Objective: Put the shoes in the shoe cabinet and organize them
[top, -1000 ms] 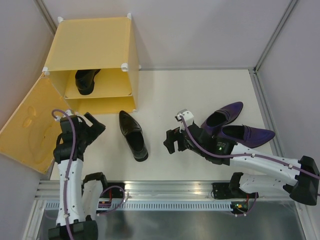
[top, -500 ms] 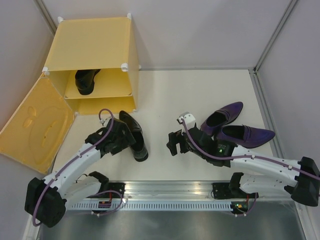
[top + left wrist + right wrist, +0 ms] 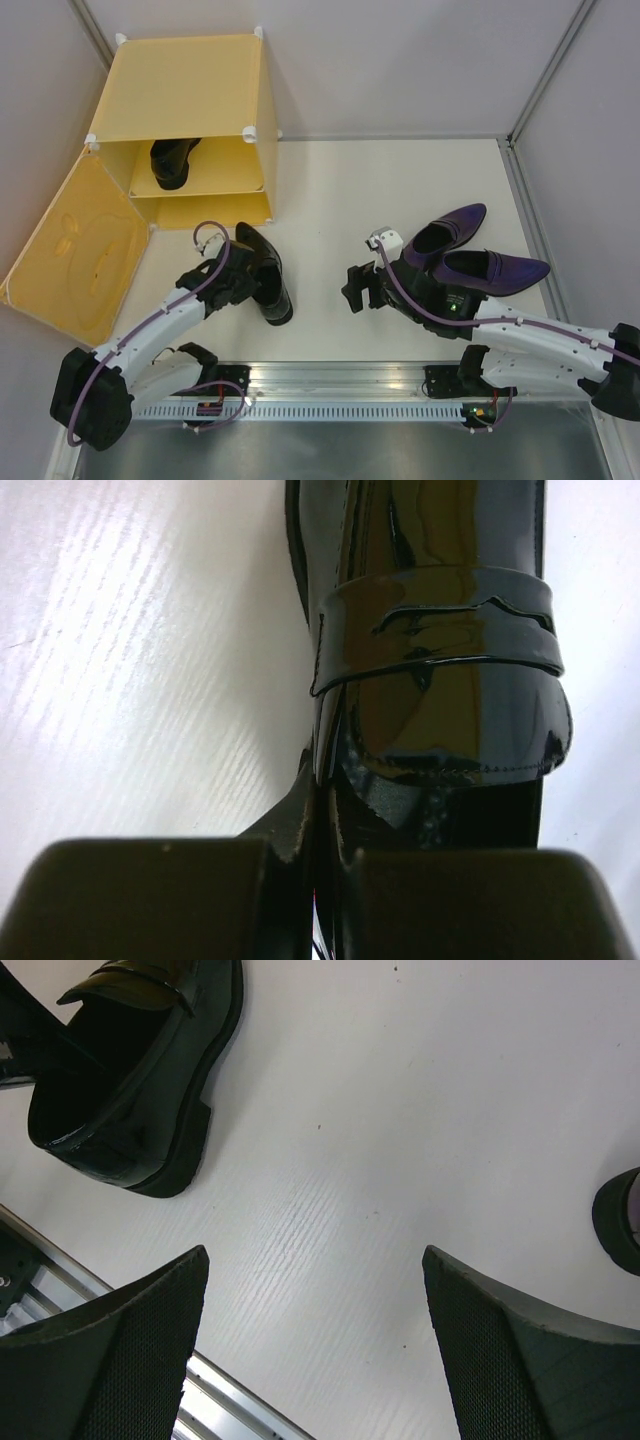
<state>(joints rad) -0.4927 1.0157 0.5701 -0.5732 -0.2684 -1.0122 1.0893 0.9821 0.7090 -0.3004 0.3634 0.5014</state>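
Observation:
The yellow-orange shoe cabinet (image 3: 190, 85) stands at the back left with its door (image 3: 75, 250) swung open. One black shoe (image 3: 172, 160) rests on its inner shelf. The other black shoe (image 3: 265, 275) lies on the table, and my left gripper (image 3: 243, 283) is shut on its side wall near the strap. In the left wrist view the fingers (image 3: 290, 820) pinch that glossy shoe (image 3: 440, 630) at its edge. Two dark purple shoes (image 3: 447, 232) (image 3: 498, 268) lie at the right. My right gripper (image 3: 358, 287) stands open and empty over the table, between the black shoe and the purple pair.
The right wrist view shows the black shoe's heel (image 3: 125, 1080) at upper left, a purple shoe's edge (image 3: 620, 1222) at far right and the metal rail (image 3: 60, 1290) at the near edge. Grey walls close in the table at the back and sides.
My left arm swung right from beside the cabinet door to the black shoe on the table and shut on its side. The right gripper drifted slightly right, still open.

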